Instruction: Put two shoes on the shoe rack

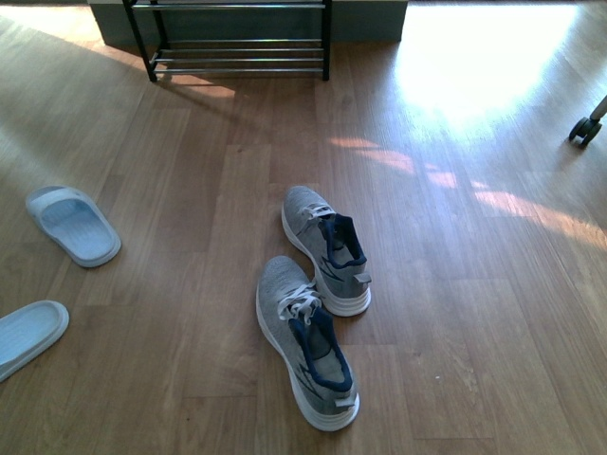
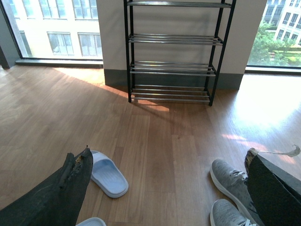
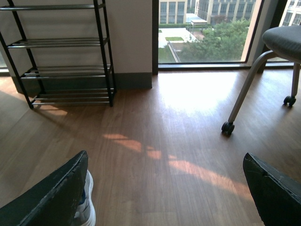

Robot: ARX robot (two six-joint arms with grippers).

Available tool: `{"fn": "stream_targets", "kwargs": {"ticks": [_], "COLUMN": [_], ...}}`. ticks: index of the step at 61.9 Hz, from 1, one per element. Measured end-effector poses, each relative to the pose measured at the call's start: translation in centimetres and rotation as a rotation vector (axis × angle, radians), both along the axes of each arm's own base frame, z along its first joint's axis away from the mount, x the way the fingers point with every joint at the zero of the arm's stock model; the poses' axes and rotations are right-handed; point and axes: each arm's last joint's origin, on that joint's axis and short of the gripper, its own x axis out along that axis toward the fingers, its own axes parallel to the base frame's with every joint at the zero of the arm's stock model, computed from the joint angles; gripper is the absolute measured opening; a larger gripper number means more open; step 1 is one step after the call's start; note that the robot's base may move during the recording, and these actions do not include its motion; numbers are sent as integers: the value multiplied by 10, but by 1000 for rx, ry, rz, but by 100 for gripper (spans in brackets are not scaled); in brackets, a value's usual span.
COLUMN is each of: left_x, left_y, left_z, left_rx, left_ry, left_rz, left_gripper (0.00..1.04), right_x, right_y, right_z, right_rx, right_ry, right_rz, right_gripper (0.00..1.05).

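Short of the shoe rack (image 1: 326, 43), grey sneakers (image 1: 280, 289) lie unstowed; left end effector (image 2: 168, 151) and right end effector (image 3: 164, 157) gape empty, presumably poised for pickup.

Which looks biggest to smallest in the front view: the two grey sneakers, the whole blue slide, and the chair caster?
1. nearer grey sneaker and farther grey sneaker, unranked: nearness may explain the difference
2. whole slide
3. chair caster
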Motion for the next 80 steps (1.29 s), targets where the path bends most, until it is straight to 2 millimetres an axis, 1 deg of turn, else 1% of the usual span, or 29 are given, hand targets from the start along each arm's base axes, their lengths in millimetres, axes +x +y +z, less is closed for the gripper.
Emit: {"fn": "stream_targets", "kwargs": {"ticks": [22, 24, 26, 27, 29, 31, 34, 36, 39, 41, 44, 46, 47, 48, 54, 61, 64, 71, 73, 80], "left_x": [0, 0, 3, 4, 11, 17, 28, 41, 54, 68, 82, 96, 99, 106, 129, 152, 163, 180, 186, 201], "left_y": [0, 0, -2, -3, -5, -7, -11, -15, -20, -26, -32, -38, -40, -42, -52, -62, -67, -81, -87, -101], "left_z": [0, -1, -2, -3, -4, -6, -9, -12, -16, -22, -29, -39, -42, -49, -80, -112, -128, -159, -170, -198], "left_rx": [-3, -37, -91, -88, -135, -166, -198, -235, -254, -268, -277, -271, -269, -268, -257, -256, -285, -342, -377, -451], "left_ry": [6, 73, 190, 217, 284, 321, 365, 416, 469, 525, 576, 631, 647, 685, 833, 947, 1008, 1107, 1142, 1217], "left_rz": [5, 97, 202, 231, 320, 345, 344, 318, 280, 236, 199, 173, 166, 147, 92, 59, 34, -23, -38, -55], "left_gripper": [95, 95, 95, 95, 95, 95, 95, 95, 95, 95, 95, 95, 95, 95, 95, 95, 95, 95, 95, 95], "right_x": [0, 0, 0, 0, 0, 0, 0, 0, 0, 0, 0, 0, 0, 0, 0, 0, 0, 0, 0, 0], "right_y": [0, 0, 0, 0, 0, 0, 0, 0, 0, 0, 0, 0, 0, 0, 0, 0, 0, 0, 0, 0], "right_z": [0, 0, 0, 0, 0, 0, 0, 0, 0, 0, 0, 0, 0, 0, 0, 0, 0, 0, 0, 0], "right_rx": [0, 0, 0, 0, 0, 0, 0, 0, 0, 0, 0, 0, 0, 0, 0, 0, 0, 0, 0, 0], "right_ry": [0, 0, 0, 0, 0, 0, 0, 0, 0, 0, 0, 0, 0, 0, 0, 0, 0, 0, 0, 0], "right_rz": [1, 1, 1, 0, 1, 1, 1, 0, 1, 0, 1, 1, 1, 1, 1, 1, 0, 1, 1, 1], "right_gripper": [96, 96, 96, 96, 96, 96, 96, 96, 96, 96, 96, 96, 96, 96, 96, 96, 96, 96, 96, 96]}}
